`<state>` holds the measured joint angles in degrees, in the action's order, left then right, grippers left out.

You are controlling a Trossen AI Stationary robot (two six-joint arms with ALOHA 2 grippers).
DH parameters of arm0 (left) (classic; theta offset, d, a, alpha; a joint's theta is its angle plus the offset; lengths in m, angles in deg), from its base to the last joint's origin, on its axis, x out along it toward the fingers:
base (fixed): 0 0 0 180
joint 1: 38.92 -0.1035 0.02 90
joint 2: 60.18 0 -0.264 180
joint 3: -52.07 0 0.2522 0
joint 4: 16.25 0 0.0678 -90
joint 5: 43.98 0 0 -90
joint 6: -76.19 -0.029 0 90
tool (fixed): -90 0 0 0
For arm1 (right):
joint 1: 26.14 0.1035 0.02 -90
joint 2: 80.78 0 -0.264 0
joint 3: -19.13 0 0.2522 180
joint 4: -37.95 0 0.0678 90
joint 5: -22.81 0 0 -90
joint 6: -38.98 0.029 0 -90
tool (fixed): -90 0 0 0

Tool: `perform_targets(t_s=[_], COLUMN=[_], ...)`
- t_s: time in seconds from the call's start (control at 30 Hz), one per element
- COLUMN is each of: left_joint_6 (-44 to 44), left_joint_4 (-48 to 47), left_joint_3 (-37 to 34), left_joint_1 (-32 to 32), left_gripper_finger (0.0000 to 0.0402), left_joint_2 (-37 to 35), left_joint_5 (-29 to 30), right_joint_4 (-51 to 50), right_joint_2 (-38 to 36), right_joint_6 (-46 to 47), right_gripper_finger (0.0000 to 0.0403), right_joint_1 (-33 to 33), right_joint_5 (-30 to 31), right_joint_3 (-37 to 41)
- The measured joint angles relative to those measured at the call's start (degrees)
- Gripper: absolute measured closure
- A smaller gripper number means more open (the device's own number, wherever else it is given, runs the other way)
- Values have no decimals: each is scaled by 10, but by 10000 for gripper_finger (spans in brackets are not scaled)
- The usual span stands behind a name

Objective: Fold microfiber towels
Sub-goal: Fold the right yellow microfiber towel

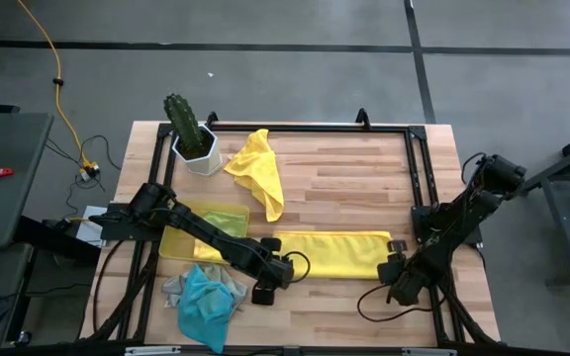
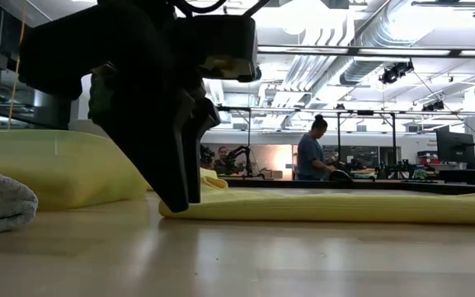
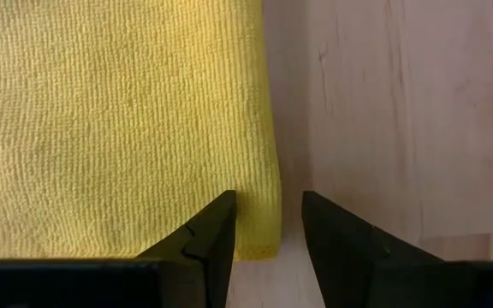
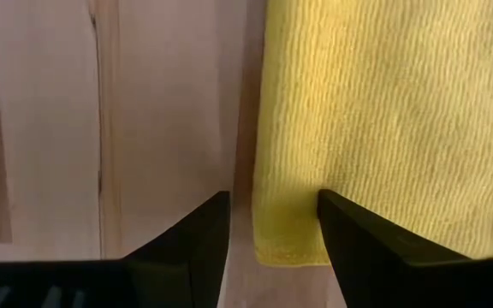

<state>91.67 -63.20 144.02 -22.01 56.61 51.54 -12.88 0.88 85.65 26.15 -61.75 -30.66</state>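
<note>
A yellow microfiber towel (image 1: 330, 254), folded into a long strip, lies flat across the middle of the table. My left gripper (image 1: 275, 279) is at the strip's left end and points steeply down. It is open, with one finger over the cloth and one over bare wood, astride the near corner (image 3: 264, 231). My right gripper (image 1: 393, 269) points straight down at the strip's right end. It is open in the same way over that end's corner (image 4: 285, 244). In the low view the left gripper's finger (image 2: 176, 177) reaches down to table height at the towel's end (image 2: 221, 206). My left gripper stands with its fingers on either side of the towel's end edge, tips down at table height; I cannot tell whether they touch the cloth. My right gripper stands likewise astride the towel's other end; whether it touches cannot be told.
A crumpled yellow towel (image 1: 257, 170) lies at the far middle beside a cactus in a white pot (image 1: 191, 133). A translucent yellow tray (image 1: 206, 227) sits under the left arm. Turquoise (image 1: 206, 305) and grey (image 1: 178, 287) towels lie at the near left. A person (image 2: 312, 153) stands in the room behind.
</note>
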Motion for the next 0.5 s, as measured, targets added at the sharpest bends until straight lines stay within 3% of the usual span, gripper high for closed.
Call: perform_targets(t_s=[0.17, 0.33, 0.5], left_joint_6=[-7, -7, 2], left_joint_4=[-1, -9, -57], left_joint_3=[0, 0, 0], left_joint_1=[4, 8, 13], left_gripper_finger=[275, 284, 359], left_joint_2=[0, 0, 0], left_joint_5=[0, 5, 17], right_joint_4=[11, 11, 20], right_joint_2=[-2, -1, -1], right_joint_6=[45, 73, 103], right_gripper_finger=[251, 316, 394], right_joint_1=[0, -2, -12], right_joint_5=[5, 5, -3], right_joint_3=[10, 11, 12])
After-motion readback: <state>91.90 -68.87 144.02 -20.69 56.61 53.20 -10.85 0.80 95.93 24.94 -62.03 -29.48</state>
